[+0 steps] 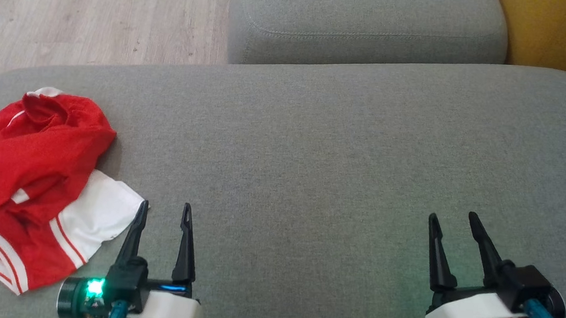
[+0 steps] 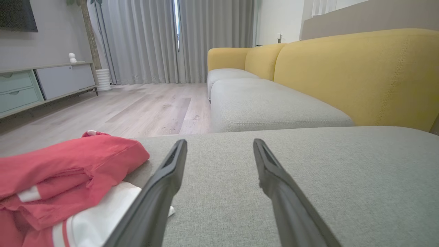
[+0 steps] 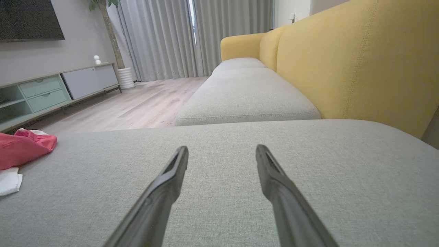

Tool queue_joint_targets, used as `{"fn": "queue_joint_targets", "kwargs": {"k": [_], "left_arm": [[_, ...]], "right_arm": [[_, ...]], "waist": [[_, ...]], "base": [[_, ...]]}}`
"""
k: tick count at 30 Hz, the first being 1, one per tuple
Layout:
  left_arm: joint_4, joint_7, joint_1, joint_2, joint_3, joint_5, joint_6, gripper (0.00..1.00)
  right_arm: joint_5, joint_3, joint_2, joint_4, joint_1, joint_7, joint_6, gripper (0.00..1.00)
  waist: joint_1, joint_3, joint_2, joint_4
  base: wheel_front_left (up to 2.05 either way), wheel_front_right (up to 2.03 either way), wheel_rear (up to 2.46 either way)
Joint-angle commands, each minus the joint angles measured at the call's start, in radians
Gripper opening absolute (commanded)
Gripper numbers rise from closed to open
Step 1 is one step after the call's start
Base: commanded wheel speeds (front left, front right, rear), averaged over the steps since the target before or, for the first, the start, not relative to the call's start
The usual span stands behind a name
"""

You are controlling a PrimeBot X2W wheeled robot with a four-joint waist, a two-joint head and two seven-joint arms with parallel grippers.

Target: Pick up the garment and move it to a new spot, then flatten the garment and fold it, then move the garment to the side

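The garment (image 1: 30, 173), a red jersey with white sleeves and red-and-white striped trim, lies crumpled at the left end of the grey sofa seat (image 1: 314, 156). My left gripper (image 1: 165, 209) hovers open just right of its white sleeve, nothing between the fingers. In the left wrist view the garment (image 2: 65, 178) sits at the lower left, beside my left gripper (image 2: 219, 144). My right gripper (image 1: 453, 218) stands open over bare cushion far to the right. From the right wrist, the garment (image 3: 24, 147) is at the far left and my right gripper (image 3: 222, 150) holds nothing.
A second grey seat cushion (image 1: 366, 23) adjoins at the back. A yellow backrest (image 2: 360, 72) runs along the right. Wooden floor (image 1: 71, 7) lies beyond the seat's left and back edge. A low cabinet (image 3: 58, 89) and curtains (image 2: 171, 37) stand far off.
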Motion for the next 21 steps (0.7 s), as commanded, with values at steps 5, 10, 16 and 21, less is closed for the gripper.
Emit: {"fn": "queue_joint_targets", "kwargs": {"k": [5, 10, 16, 21], "left_arm": [[-0.020, -0.021, -0.057, 0.002, 0.027, 0.043, 0.014, 1.00], [-0.004, -0.021, -0.055, 0.002, 0.032, 0.028, 0.014, 1.00], [0.005, -0.021, -0.055, 0.002, 0.033, 0.022, 0.012, 1.00], [0.009, -0.021, -0.050, 0.002, 0.040, 0.004, 0.015, 1.00]], "right_arm": [[-0.060, 0.026, -0.010, -0.021, -0.048, -0.022, 0.008, 1.00], [-0.060, 0.027, -0.010, -0.016, -0.050, -0.022, 0.008, 1.00], [-0.056, 0.026, -0.010, -0.014, -0.048, -0.022, 0.008, 1.00], [-0.057, 0.027, -0.010, -0.013, -0.043, -0.022, 0.008, 1.00]], "waist": [[0.0000, 0.000, 0.0000, -0.001], [0.0000, 0.000, 0.0000, -0.003], [0.0000, -0.003, 0.0000, -0.005], [0.0000, -0.008, 0.0000, -0.002]], "base": [[0.00, 0.00, 0.00], [0.00, 0.00, 0.00], [0.00, 0.00, 0.00], [0.00, 0.00, 0.00]]}}
